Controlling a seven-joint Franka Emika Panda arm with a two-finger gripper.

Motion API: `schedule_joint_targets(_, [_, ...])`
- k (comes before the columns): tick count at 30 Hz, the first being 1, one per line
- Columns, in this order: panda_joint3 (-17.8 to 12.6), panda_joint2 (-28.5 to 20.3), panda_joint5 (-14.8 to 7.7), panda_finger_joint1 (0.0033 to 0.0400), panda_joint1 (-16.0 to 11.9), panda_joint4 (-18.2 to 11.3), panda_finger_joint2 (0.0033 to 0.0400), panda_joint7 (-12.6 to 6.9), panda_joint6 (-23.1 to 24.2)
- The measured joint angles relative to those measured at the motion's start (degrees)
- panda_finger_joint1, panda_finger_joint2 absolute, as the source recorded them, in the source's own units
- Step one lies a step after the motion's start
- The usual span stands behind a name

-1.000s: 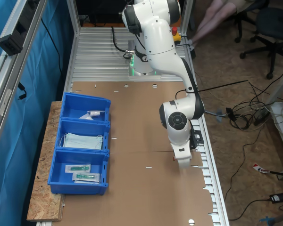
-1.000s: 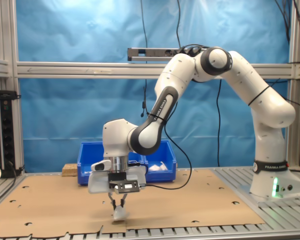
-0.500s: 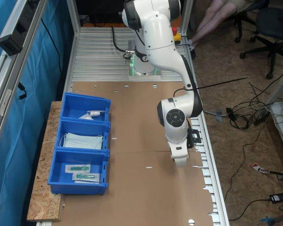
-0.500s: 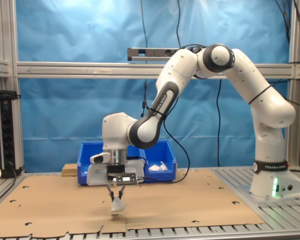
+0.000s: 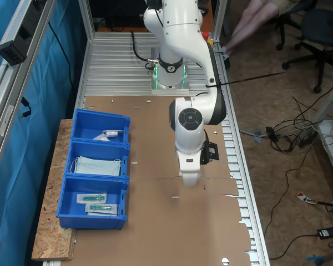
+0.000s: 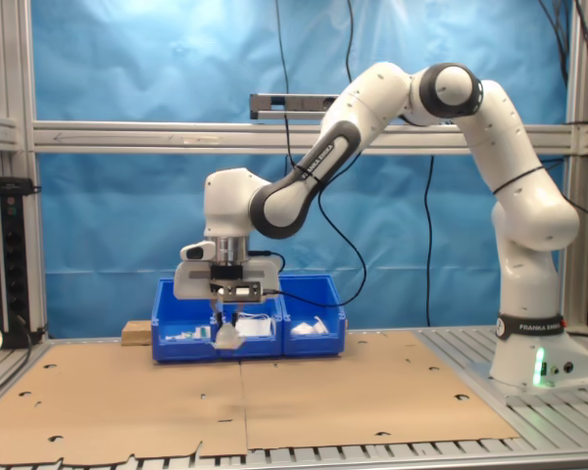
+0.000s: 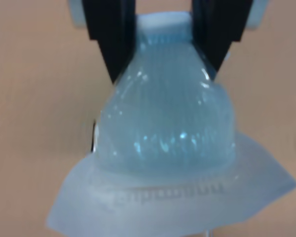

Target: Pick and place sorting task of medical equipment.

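A: First exterior view. The arm hangs over the cardboard-covered desk (image 5: pixel 155 233), the wrist pointing down near the middle. The tool's (image 5: pixel 190 180) fingertips are hard to make out from above; a pale shape just under them is probably the packet. The blue bin (image 5: pixel 94 172) sits at the first exterior view's left, three compartments: small white items in the far one, pale blue face masks (image 5: pixel 97 165) in the middle, clear packets with green sticks (image 5: pixel 97 202) in the near one.

B: Step in hand?

A: Judged as carry: packet held clear of the desk, not yet over any compartment.

B: Second exterior view?

A: The tool (image 6: pixel 227 323) hangs in front of the bin, with the small white packet (image 6: pixel 228 338) dangling from it, well above the cardboard.

B: Wrist view?

A: The black fingers (image 7: pixel 113 39) are closed on the packet's (image 7: pixel 167 143) upper part; the plastic bulges below them and the sealed edge flares out. The grip looks firm but sits at one end.

B: Next move?

A: Probably cross to the compartment with the white items, staying above the rim, then let go low. Open cardboard lies between tool and bin. Watch the bin wall and the dangling lower edge of the packet.
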Motion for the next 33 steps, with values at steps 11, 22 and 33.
schedule_joint_targets(11, [-6.1,-12.0,0.0,0.0077,-3.1,-8.7,0.0077,0.0,-3.8])
schedule_joint_targets(22, [-11.4,-18.1,0.0,0.0077,-9.3,-12.6,0.0077,0.0,-5.6])
schedule_joint_targets(33, [-16.5,-19.5,0.0,0.0077,-13.2,-13.3,0.0077,0.0,-6.7])
